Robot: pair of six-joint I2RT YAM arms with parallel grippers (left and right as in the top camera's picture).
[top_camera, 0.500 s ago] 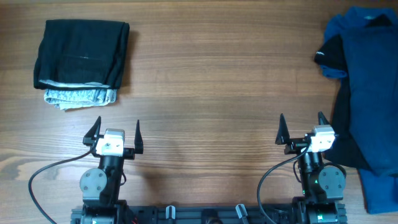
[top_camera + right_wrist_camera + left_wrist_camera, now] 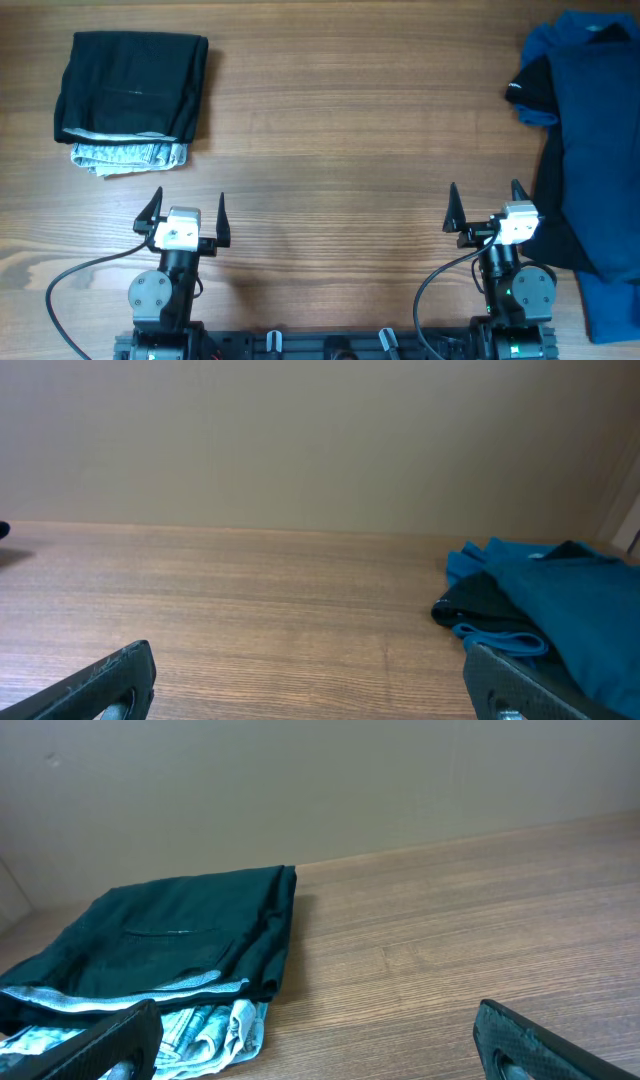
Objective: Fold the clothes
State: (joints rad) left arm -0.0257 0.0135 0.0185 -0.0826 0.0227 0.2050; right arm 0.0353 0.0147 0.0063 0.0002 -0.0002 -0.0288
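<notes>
A folded black garment (image 2: 130,88) lies at the far left of the table on top of a folded light blue one (image 2: 128,156); the left wrist view shows the same black garment (image 2: 170,935) over the blue one (image 2: 215,1030). An unfolded heap of blue and black clothes (image 2: 590,150) fills the right edge, with the heap (image 2: 545,610) also at the right of the right wrist view. My left gripper (image 2: 186,208) is open near the front edge, empty. My right gripper (image 2: 484,203) is open too, just left of the heap, touching nothing.
The wooden table (image 2: 340,140) stretches between the two piles. A beige wall (image 2: 300,440) rises behind the table's far edge. Black cables (image 2: 70,275) run from both arm bases at the front edge.
</notes>
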